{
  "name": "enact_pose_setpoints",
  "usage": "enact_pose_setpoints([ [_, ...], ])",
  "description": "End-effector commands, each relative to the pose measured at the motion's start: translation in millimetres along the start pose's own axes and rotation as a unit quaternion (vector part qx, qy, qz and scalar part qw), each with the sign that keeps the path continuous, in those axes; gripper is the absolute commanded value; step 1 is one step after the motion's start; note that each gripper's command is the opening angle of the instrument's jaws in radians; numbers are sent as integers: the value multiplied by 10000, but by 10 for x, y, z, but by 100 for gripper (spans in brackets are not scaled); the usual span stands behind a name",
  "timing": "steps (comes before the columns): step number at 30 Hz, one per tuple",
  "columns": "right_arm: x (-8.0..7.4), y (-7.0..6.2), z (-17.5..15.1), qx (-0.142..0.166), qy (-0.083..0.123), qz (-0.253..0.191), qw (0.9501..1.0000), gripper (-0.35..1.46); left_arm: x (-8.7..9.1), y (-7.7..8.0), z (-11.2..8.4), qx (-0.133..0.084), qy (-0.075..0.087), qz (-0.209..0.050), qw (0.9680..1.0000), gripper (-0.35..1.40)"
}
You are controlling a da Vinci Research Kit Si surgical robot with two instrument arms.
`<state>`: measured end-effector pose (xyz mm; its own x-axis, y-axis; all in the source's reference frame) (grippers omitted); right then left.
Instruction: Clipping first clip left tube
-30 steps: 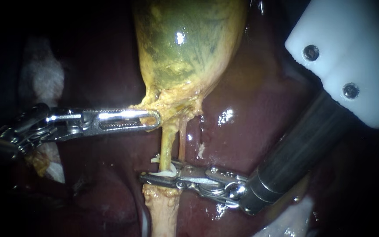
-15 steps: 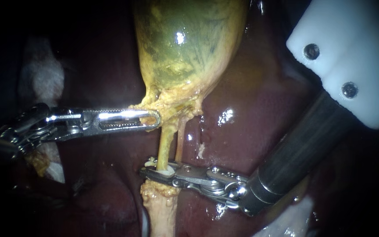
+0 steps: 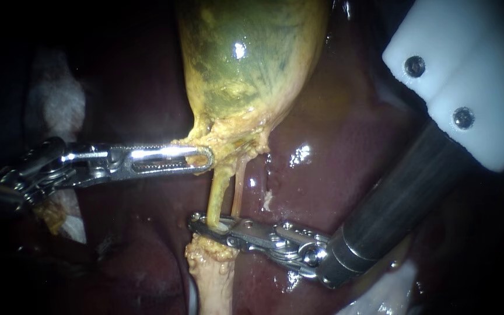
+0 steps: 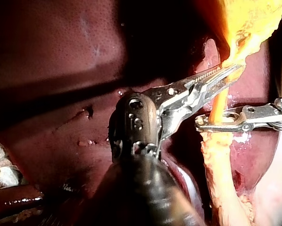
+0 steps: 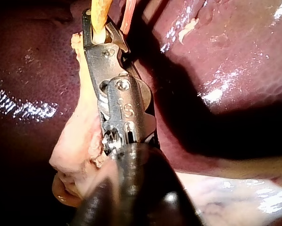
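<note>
The yellow-green gallbladder (image 3: 246,64) hangs over the dark red liver (image 3: 333,175). Two thin tubes run down from its neck: the left tube (image 3: 217,195) is yellow, the right tube (image 3: 239,192) pinker. My right instrument (image 3: 198,223) reaches across from the right, its jaws closed around the left tube with a white clip (image 3: 221,223) between them. The right wrist view shows the tube entering those jaws (image 5: 91,16). My left instrument (image 3: 208,157) is shut on yellow tissue at the gallbladder's neck, as the left wrist view (image 4: 233,70) also shows.
A pale, fatty stump (image 3: 214,274) continues below the right jaws. The right instrument's dark shaft and white block (image 3: 468,76) fill the upper right. White gauze (image 3: 56,99) lies in shadow at far left.
The right instrument's jaws have closed further on the left tube and slid slightly up it; less of the white clip shows. The left instrument has not moved.
</note>
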<state>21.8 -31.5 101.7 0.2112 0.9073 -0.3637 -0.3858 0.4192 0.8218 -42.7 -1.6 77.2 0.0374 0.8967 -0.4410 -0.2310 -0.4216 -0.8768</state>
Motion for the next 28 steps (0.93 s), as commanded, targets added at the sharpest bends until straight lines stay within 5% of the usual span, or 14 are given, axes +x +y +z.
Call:
enact_pose_setpoints([
  [1,0,1,0,1,1,-4,10000,-17,0,0,0,-1,0,1,10000,-35],
  [28,0,1,0,1,1,-4,10000,-17,0,0,0,-3,-1,1,10000,-35],
])
